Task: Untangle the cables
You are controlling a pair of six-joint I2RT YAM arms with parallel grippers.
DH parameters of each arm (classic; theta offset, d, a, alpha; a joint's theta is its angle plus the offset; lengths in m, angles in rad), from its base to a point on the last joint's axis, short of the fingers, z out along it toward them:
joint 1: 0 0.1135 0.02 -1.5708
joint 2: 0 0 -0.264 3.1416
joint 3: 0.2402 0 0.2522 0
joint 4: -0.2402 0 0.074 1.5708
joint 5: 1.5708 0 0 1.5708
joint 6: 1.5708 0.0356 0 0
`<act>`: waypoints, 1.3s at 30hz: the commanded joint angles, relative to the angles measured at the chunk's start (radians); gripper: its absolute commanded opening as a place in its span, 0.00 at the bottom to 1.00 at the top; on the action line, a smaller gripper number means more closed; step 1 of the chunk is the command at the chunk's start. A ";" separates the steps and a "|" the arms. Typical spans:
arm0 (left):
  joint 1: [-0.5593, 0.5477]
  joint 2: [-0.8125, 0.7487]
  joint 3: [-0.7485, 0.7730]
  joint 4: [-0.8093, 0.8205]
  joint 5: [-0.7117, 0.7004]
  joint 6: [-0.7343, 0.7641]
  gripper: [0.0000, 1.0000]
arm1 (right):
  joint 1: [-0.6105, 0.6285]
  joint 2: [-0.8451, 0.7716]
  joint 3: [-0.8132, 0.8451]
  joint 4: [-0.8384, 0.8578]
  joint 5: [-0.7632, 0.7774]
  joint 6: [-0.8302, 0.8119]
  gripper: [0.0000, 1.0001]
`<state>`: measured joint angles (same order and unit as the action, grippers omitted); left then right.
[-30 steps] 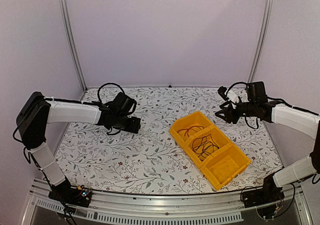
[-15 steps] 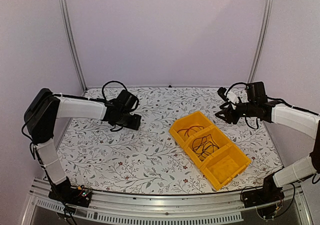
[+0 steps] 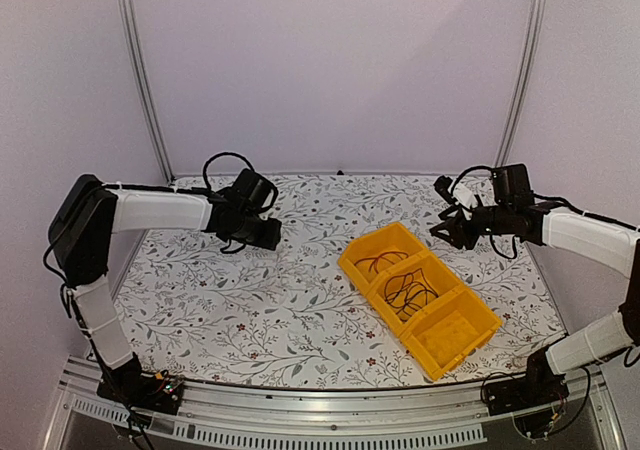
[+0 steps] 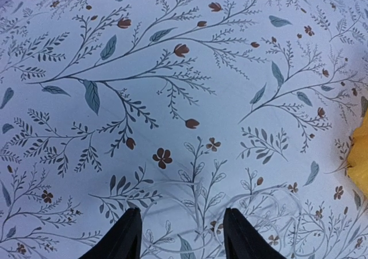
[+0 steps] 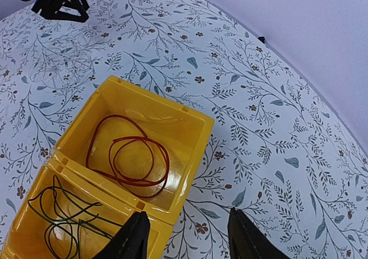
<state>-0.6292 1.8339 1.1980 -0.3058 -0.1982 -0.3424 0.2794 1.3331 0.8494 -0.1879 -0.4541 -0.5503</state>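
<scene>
hovering low, the left gripper stands parted and empty, the white cable just beneath it, placed for a pinch; the right gripper, likewise unclenched, overlooks the red cable and black cable, sorted apart in the yellow bin below it.

red cable coiled in bin, end compartment; black cable in middle; white cable on table.

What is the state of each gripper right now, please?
Left gripper: open, holding nothing.
Right gripper: open, holding nothing.
</scene>
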 commanded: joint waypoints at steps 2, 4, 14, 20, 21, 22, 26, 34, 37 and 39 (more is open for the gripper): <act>0.024 0.057 0.060 -0.025 0.068 0.023 0.45 | 0.002 0.024 0.019 -0.024 -0.014 0.004 0.51; 0.024 0.063 0.055 -0.027 0.088 0.019 0.45 | 0.003 0.014 0.015 -0.020 -0.011 0.007 0.51; 0.028 0.129 0.046 -0.007 0.126 0.023 0.27 | 0.002 0.003 0.011 -0.018 -0.003 -0.004 0.51; 0.018 0.091 0.057 -0.023 0.151 0.019 0.00 | 0.002 -0.009 0.007 -0.018 -0.017 -0.011 0.51; 0.014 0.063 0.051 -0.023 0.143 0.026 0.00 | 0.001 -0.013 0.007 -0.018 -0.022 -0.015 0.51; 0.008 0.031 0.045 -0.025 0.131 0.036 0.00 | 0.003 -0.015 0.012 -0.018 -0.025 -0.018 0.51; -0.030 -0.134 0.019 -0.012 0.108 0.083 0.00 | 0.018 -0.025 0.070 -0.068 -0.066 -0.018 0.50; -0.161 -0.402 -0.125 0.195 0.129 0.157 0.00 | 0.106 0.027 0.318 -0.147 -0.204 0.038 0.48; -0.188 -0.455 -0.187 0.277 0.174 0.164 0.00 | 0.184 0.087 0.412 -0.193 -0.270 0.092 0.48; -0.202 -0.467 -0.216 0.340 0.178 0.170 0.00 | 0.242 0.123 0.434 -0.190 -0.280 0.106 0.49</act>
<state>-0.8097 1.3773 1.0492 -0.0967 -0.0555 -0.2039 0.4278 1.3918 1.2308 -0.3271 -0.6380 -0.5110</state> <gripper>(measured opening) 0.005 0.479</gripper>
